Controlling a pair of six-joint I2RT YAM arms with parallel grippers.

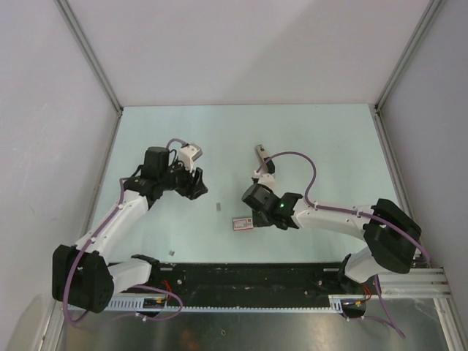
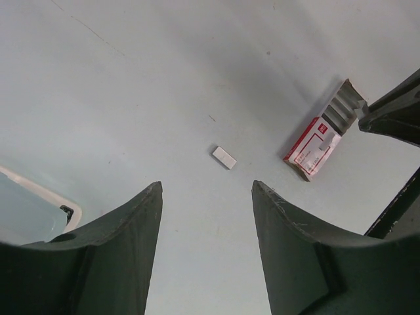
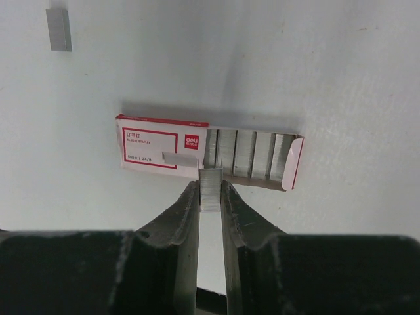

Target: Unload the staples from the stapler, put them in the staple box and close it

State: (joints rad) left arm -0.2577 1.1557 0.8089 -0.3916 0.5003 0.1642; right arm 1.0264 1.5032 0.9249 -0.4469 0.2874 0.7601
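The stapler, a slim pale-topped bar, lies on the table just beyond my right wrist; neither wrist view shows it. My right gripper is shut on a short silvery strip of staples, held at the open end of the red-and-white box. Another strip rests on the box's label. A third loose strip lies on the table ahead of my left gripper, which is open and holds nothing.
The red-and-white box shows grey ribbed rows of staples in its open part. A small grey bit lies near the front edge. Walls enclose the table on the left, right and back.
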